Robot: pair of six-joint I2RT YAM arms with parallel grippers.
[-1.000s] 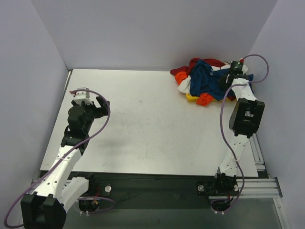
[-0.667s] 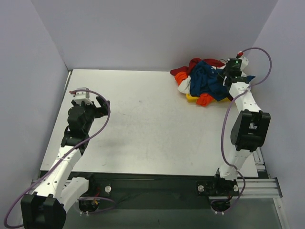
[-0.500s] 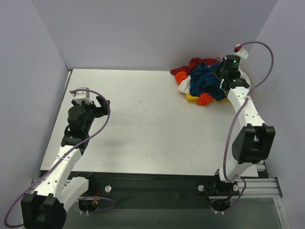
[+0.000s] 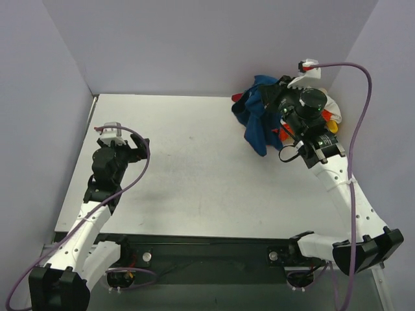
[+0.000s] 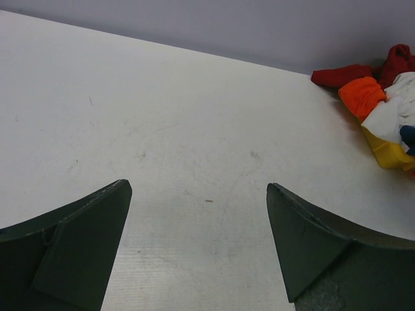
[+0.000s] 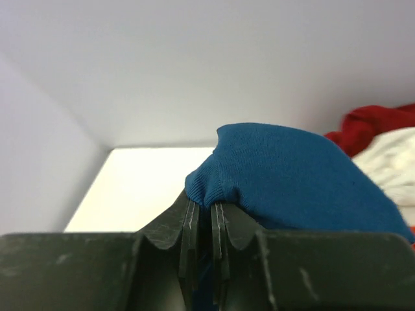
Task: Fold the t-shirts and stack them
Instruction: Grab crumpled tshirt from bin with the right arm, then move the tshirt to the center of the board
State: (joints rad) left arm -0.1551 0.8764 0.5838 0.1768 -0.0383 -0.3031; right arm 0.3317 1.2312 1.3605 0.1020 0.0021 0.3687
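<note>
Taking the top view as a dial centred on the table (image 4: 194, 181), the left claw (image 4: 134, 146) hangs nearest, at about 9 o'clock. Its jaws are spread wide and have hold of nothing. Its own camera shows both dark fingers (image 5: 78, 240) over bare white tabletop.

Farther off, at about 1 o'clock, the right claw (image 4: 280, 96) is raised above the table. Its jaws are pinched almost together on a fold of the dark blue t-shirt (image 4: 256, 123). From the wrist, the cloth bunches just over the closed fingertips (image 6: 189, 223). In the top view the shirt hangs down from the claw toward the table on its 8 o'clock side. Whether the lower end touches the surface cannot be told.

Farthest, in the corner at about 2 o'clock, lie the other t-shirts in a heap: a dark red one (image 5: 343, 74), an orange one (image 5: 363, 97) and a white one (image 5: 389, 118). A yellow tray (image 5: 389, 155) shows at the heap's near edge.
</note>
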